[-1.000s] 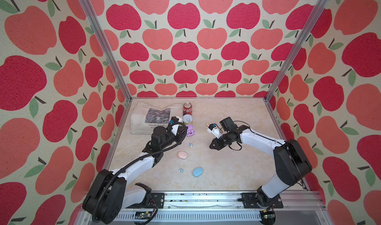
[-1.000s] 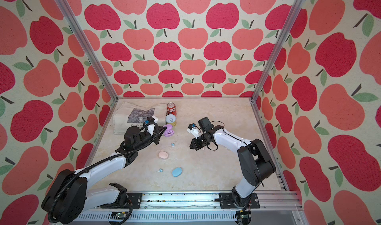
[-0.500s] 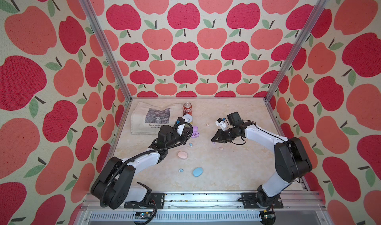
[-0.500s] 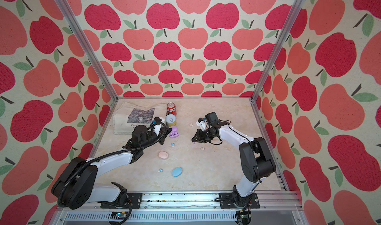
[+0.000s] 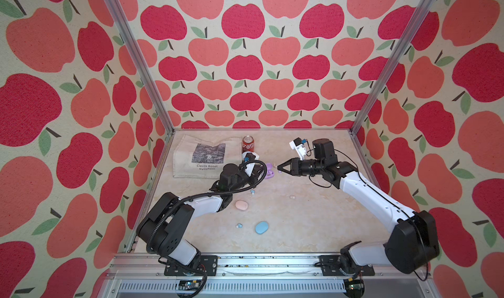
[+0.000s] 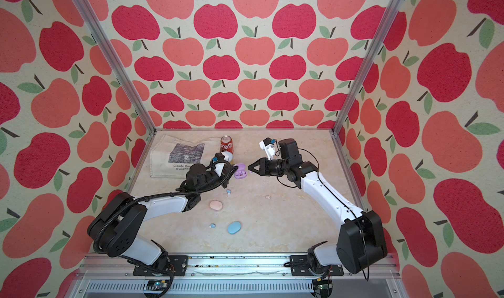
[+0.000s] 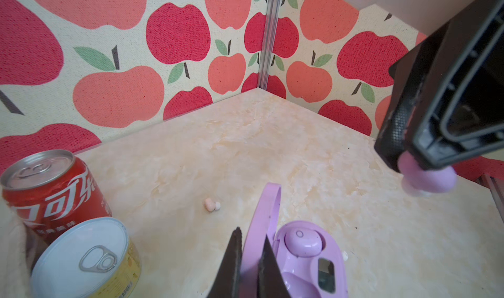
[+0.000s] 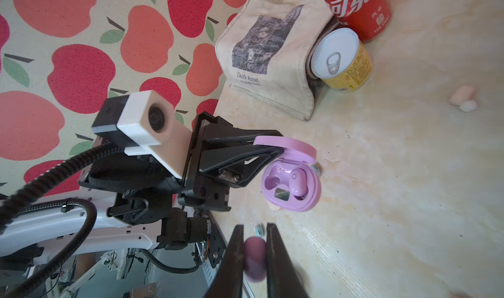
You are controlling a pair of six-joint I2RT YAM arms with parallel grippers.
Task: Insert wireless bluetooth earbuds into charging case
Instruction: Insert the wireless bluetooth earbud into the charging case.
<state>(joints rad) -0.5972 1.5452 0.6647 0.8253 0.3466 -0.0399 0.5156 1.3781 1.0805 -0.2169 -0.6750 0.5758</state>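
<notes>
An open purple charging case (image 5: 268, 172) (image 6: 241, 172) is held above the table at mid-back. My left gripper (image 7: 252, 236) (image 8: 275, 141) is shut on its raised lid (image 7: 266, 209). One purple earbud (image 7: 302, 240) (image 8: 298, 182) sits in the case; the socket beside it is empty. My right gripper (image 5: 278, 168) (image 8: 255, 228) is shut on another purple earbud (image 8: 255, 255) (image 7: 428, 179), level with the case and just right of it. Loose on the table lie blue earbuds (image 5: 252, 192) (image 5: 239, 225) and pink earbuds (image 5: 292, 197) (image 7: 212, 204).
A pink case (image 5: 241, 204) and a blue case (image 5: 261, 227) lie shut nearer the front. A red cola can (image 5: 248, 144), a yellow tin (image 7: 81, 258) and a printed tote bag (image 5: 204, 154) crowd the back left, behind the left gripper.
The left gripper has carried the purple case a little to the right. The right gripper has levelled out and now points its earbud at the case from close by.
</notes>
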